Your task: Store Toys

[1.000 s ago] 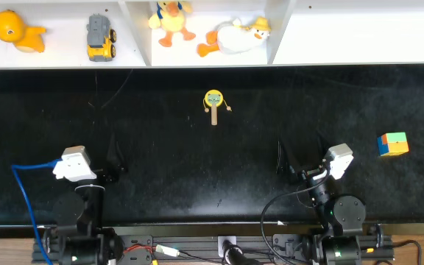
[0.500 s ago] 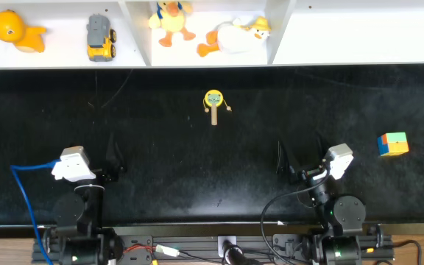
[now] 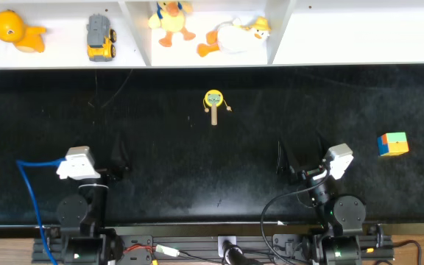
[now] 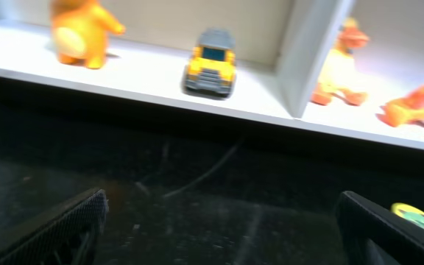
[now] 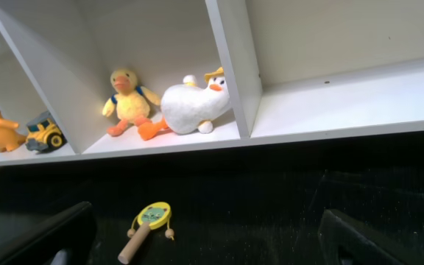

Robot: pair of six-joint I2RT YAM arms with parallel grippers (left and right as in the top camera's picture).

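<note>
A yellow rattle drum (image 3: 213,103) (image 5: 147,223) (image 4: 418,218) with a wooden handle lies on the black table, in the middle near the shelf. A multicoloured cube (image 3: 392,144) sits on the table at the far right. My left gripper (image 3: 116,158) (image 4: 219,243) is open well above the table's front left, with nothing between its fingers. My right gripper (image 3: 300,156) (image 5: 205,246) is open at the front right, holding nothing, left of the cube. Both face the shelf.
A white shelf (image 3: 359,44) with upright dividers runs along the table's far edge. It holds an orange duck (image 3: 17,29), a toy truck (image 3: 100,38), a yellow plush duck (image 3: 171,20) and a white plush goose (image 3: 235,37). A blue cable (image 3: 32,191) loops by the left arm.
My left arm's wrist has shifted slightly to the right. The right arm and all the toys are where they were.
</note>
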